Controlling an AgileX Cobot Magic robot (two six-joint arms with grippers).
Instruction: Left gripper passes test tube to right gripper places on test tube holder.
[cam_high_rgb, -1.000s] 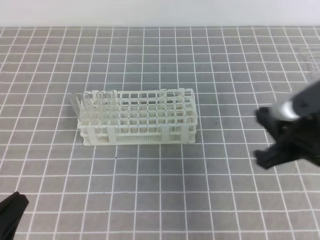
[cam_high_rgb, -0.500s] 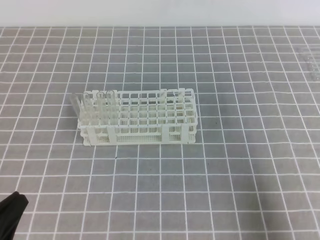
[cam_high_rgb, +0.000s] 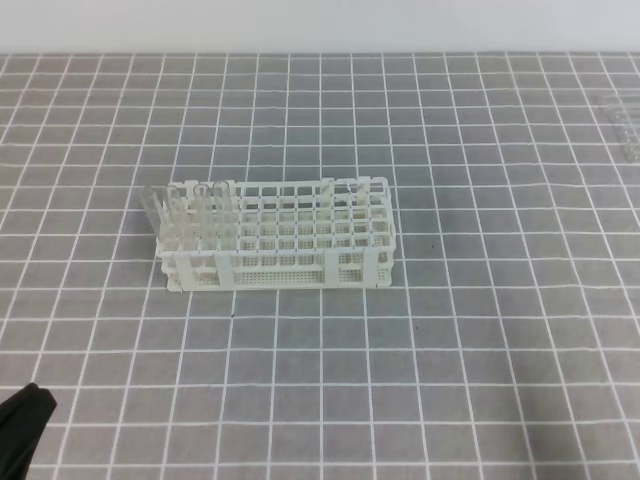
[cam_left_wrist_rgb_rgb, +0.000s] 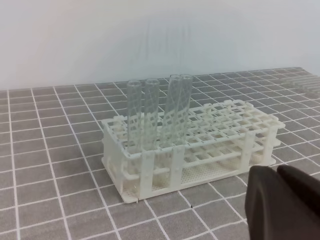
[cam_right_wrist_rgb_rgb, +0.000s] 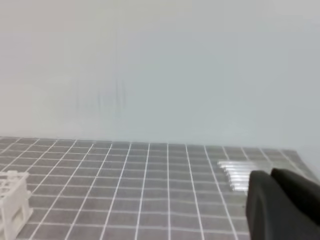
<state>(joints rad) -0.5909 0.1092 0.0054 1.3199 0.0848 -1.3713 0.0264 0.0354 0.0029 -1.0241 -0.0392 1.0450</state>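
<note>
While both arms are idling at the counter's (cam_high_rgb: 480, 400) edges with fingers clenched on nothing, four test tubes (cam_left_wrist_rgb_rgb: 159, 112) are standing upright in the rack's (cam_high_rgb: 300, 245) left end; spare tubes (cam_right_wrist_rgb_rgb: 237, 175) are lying far right, nearer the right gripper (cam_right_wrist_rgb_rgb: 272, 205) than the left gripper (cam_left_wrist_rgb_rgb: 280, 200).

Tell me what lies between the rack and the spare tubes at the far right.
Nothing: in the high view only bare gridded mat separates the rack from the spare tubes.
</note>
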